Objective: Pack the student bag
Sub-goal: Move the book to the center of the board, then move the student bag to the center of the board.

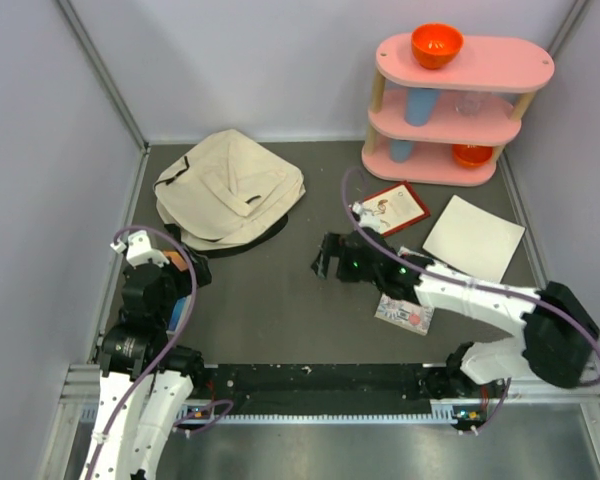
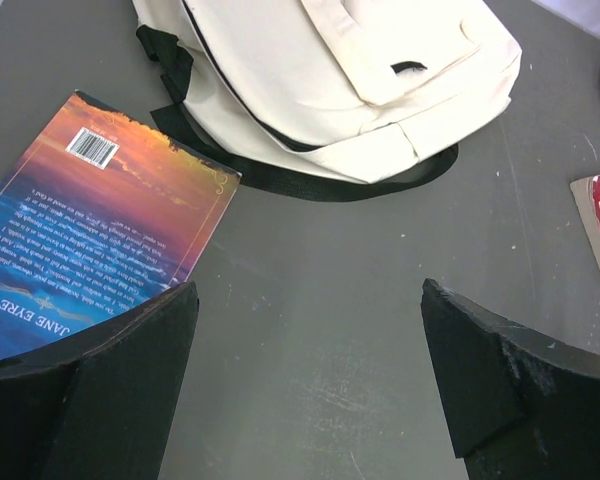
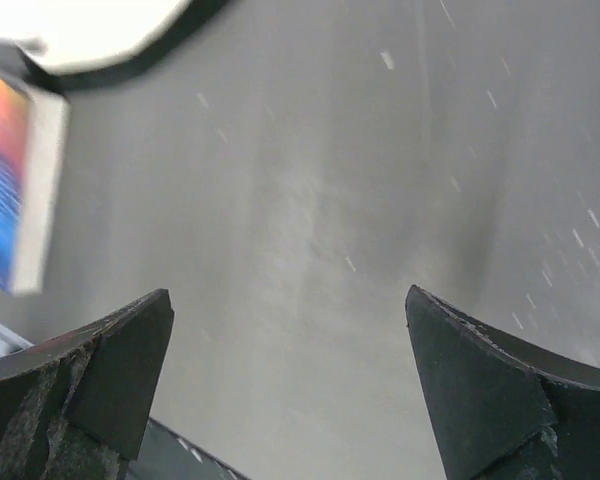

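Early step, by the look of it: student bag (image 1: 230, 185) lies flat, apparently unopened. Left gripper (image 2: 308, 295) spread, empty, beside book (image 2: 90, 230) (Jane Eyre, back cover up). Right gripper (image 3: 288, 295) spread, empty, over table (image 1: 280, 300). Next likely calls for opening bag or grasping book.

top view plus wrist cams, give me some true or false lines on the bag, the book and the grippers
1. The left gripper grips the student bag. False: it is open and empty, and the bag lies on the table beyond it.
2. An orange bowl sits on the top tier of the pink shelf. True.
3. The Jane Eyre book is inside the bag. False: it lies on the table, outside the bag.
4. The right gripper is open and holds nothing. True.
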Robot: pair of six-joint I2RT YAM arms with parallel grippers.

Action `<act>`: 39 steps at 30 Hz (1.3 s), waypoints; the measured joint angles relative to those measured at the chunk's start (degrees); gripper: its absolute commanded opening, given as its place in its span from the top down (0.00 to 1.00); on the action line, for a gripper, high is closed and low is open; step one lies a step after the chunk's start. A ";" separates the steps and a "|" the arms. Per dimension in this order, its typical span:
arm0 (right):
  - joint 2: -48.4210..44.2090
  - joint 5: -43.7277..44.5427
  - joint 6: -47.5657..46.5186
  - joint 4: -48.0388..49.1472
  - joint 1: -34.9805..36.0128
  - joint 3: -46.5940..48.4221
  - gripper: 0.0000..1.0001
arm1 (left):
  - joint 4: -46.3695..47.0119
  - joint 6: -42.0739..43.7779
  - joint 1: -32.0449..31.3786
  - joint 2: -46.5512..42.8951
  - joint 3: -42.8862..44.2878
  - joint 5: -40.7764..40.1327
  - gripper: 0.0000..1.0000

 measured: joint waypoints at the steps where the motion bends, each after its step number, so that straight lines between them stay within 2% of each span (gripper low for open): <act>1: 2.93 -0.50 -0.02 1.16 -0.85 3.06 0.01 | -0.02 0.00 0.00 -0.09 0.00 0.00 0.04; 7: 22.82 -8.22 1.64 10.73 -10.14 19.10 0.02 | -0.04 0.00 0.00 -0.74 0.00 -0.26 0.04; 14: 45.64 -12.46 2.34 12.70 -12.74 38.95 0.10 | -0.20 -0.11 0.04 -1.01 0.00 -1.31 0.04; 21: 57.48 -13.20 3.69 13.09 -13.25 50.21 0.14 | -0.22 -0.20 0.07 -1.11 0.00 -1.70 0.04; 26: 59.80 -12.90 5.38 12.52 -14.32 53.48 0.24 | -0.22 -0.20 0.63 -0.85 0.00 -1.64 0.04; 28: 61.40 -13.49 6.32 12.74 -14.97 55.04 0.32 | -0.20 -0.20 0.94 -0.61 0.00 -1.49 0.04; 30: 62.95 -14.08 7.08 13.66 -15.54 56.74 0.37 | -0.22 -0.17 1.11 -0.55 0.00 -1.44 0.04; 33: 63.80 -15.43 8.20 14.60 -16.13 57.13 0.56 | -0.22 -0.17 1.46 -0.42 0.00 -1.42 0.04; 35: 64.15 -15.67 8.66 14.34 -16.39 57.09 0.79 | -0.22 -0.17 1.73 -0.24 0.00 -1.38 0.04; 36: 64.30 -15.78 8.79 14.38 -16.50 56.92 0.82 | -0.20 -0.17 1.81 -0.20 0.00 -1.36 0.04; 38: 64.32 -16.48 9.11 15.08 -16.90 55.84 0.97 | -0.20 -0.17 1.99 -0.15 0.00 -1.22 0.04; 39: 64.32 -16.85 9.33 15.74 -17.11 55.15 1.00 | -0.20 -0.17 2.10 -0.11 0.00 -1.16 0.05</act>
